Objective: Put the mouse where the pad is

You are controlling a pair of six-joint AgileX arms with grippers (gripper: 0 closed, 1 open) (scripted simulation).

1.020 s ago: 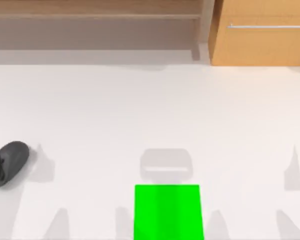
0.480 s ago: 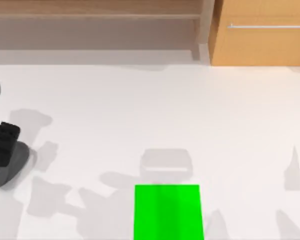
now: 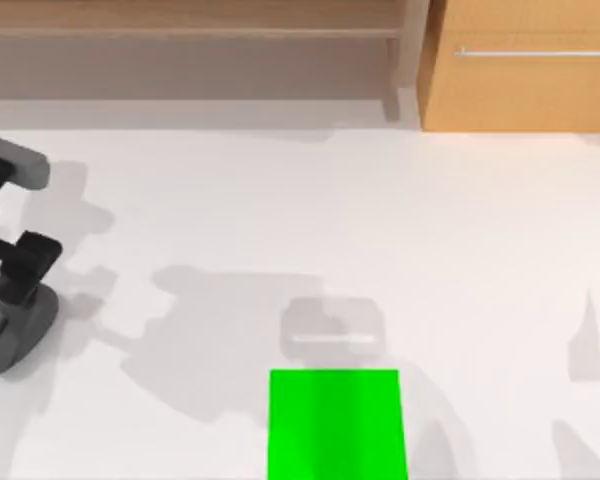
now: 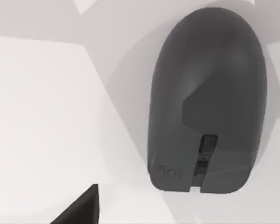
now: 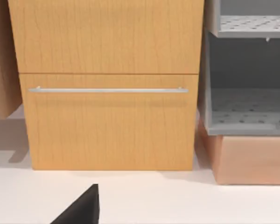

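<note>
Hovering left hand (image 3: pixel 20 285), mouse (image 3: pixel 10 330) just beneath

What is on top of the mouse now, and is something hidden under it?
The left gripper hangs over the mouse's far end, hiding that part from above. The mouse lies on the white table. Nothing can be seen beneath it.

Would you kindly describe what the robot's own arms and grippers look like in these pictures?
The left arm, at the table's left edge in the top view, has a light grey rounded segment with black blocky parts below it. The left gripper is matte black and boxy, with no markings or cables visible. In each wrist view a black wedge-shaped piece of that arm's own gripper juts in at the edge, as with the right gripper.
</note>
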